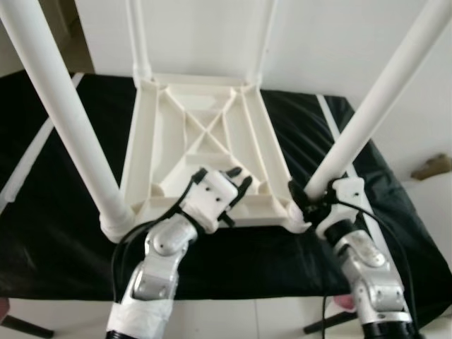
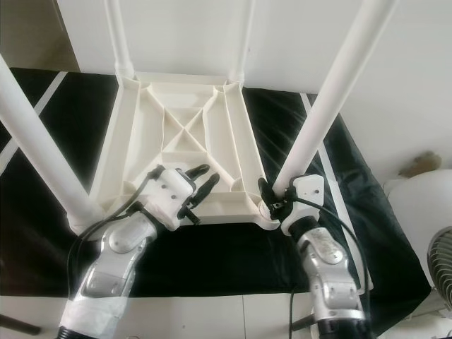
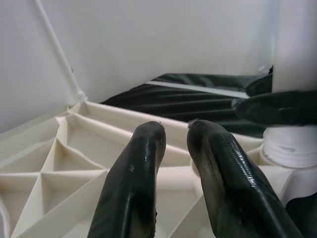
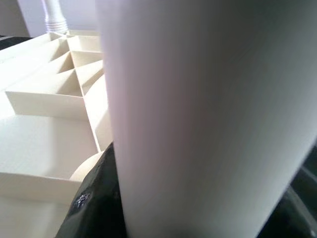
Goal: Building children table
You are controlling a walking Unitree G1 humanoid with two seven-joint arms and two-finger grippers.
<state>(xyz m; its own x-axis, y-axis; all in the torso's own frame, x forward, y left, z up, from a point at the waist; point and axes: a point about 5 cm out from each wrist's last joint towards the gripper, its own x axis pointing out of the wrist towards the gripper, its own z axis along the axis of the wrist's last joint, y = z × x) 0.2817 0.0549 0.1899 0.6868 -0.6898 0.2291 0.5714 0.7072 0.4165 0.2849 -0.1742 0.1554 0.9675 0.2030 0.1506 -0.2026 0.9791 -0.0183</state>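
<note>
Tabletop [image 1: 205, 152]: laid upside down on a black cloth [image 1: 63, 233], ribs up, so the legs can be fitted from above; four legs stand in the corners.
Near-left leg [image 1: 67, 116]: left unheld in its socket.
Left gripper [image 1: 236, 185]: held low over the ribs, near the front edge; fingers [image 3: 133, 183] nearly together, nothing between them, as the left wrist view makes plain.
Right gripper [image 1: 305, 196]: clamped on the near-right leg [image 1: 378, 95] just above its socket, judged to seat or steady it.
Right wrist view: the leg's surface pressed against a dark finger is shown close, which the eye views only suggest.

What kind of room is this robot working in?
Probably a home room: an upturned white plastic table lies on a black cloth against a plain white wall, with a fan nearby.
</note>
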